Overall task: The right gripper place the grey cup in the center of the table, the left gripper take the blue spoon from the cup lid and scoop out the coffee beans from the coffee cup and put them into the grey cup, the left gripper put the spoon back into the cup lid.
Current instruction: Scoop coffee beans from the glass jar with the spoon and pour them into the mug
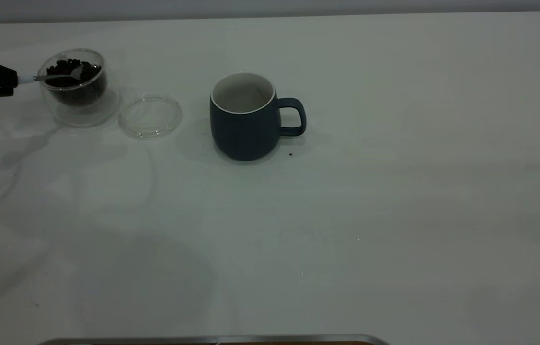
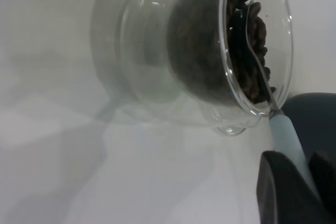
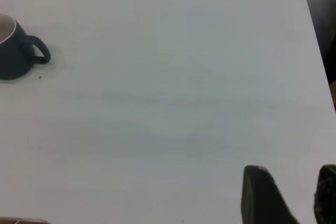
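The blue spoon (image 1: 59,75) was pinched by the left gripper (image 1: 13,82), its bowl dipped among the coffee beans (image 1: 75,72) inside the coffee cup (image 1: 79,88) (at the table's (image 1: 394,191) ten o'clock). The grey cup (image 1: 246,117) stood at three o'clock of the cup lid (image 1: 150,116); the right gripper (image 3: 289,198) was held spread apart

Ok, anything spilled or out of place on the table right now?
One small dark speck, maybe a stray bean, lies on the table just in front of the mug, under its handle. Otherwise nothing stands out: lid flat, glass cup upright, spoon in the beans, held by the left end effector.
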Action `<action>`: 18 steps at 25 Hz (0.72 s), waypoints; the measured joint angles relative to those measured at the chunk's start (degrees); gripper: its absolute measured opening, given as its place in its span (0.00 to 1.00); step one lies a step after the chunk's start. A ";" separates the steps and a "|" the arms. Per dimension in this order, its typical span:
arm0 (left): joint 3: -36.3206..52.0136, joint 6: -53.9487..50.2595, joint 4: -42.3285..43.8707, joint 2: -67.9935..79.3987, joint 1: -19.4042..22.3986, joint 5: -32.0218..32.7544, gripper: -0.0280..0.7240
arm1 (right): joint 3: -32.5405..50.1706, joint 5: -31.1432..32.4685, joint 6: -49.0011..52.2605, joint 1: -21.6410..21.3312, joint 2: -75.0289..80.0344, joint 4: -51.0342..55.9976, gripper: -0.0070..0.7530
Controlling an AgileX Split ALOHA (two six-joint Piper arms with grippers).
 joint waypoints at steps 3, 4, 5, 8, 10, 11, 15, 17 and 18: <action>0.00 0.00 0.00 0.07 0.72 1.32 0.21 | 0.00 0.00 0.00 0.00 0.00 0.00 0.38; 0.00 0.00 0.00 0.07 1.14 1.56 0.21 | 0.00 0.00 0.00 0.00 0.00 0.00 0.38; 0.00 0.00 0.00 0.07 1.63 1.95 0.21 | 0.00 0.00 0.00 0.00 0.00 0.00 0.38; 0.00 0.00 0.00 0.07 3.10 3.15 0.21 | 0.00 0.00 0.00 0.00 0.00 0.00 0.38; 0.00 0.00 0.05 0.07 3.78 4.17 0.21 | 0.00 0.00 0.00 0.00 0.00 0.00 0.38; 0.00 0.00 0.10 0.07 4.00 4.55 0.21 | 0.00 0.00 0.00 0.00 0.00 0.00 0.38; 0.00 0.32 1.14 0.07 4.05 5.27 0.21 | 0.00 0.00 0.00 0.00 0.00 0.00 0.38; 0.00 0.32 1.31 0.07 4.05 4.67 0.21 | 0.00 0.00 0.00 0.00 0.00 0.00 0.38; 0.00 0.32 1.31 0.07 4.05 4.08 0.21 | 0.00 0.00 0.00 0.00 0.00 0.00 0.38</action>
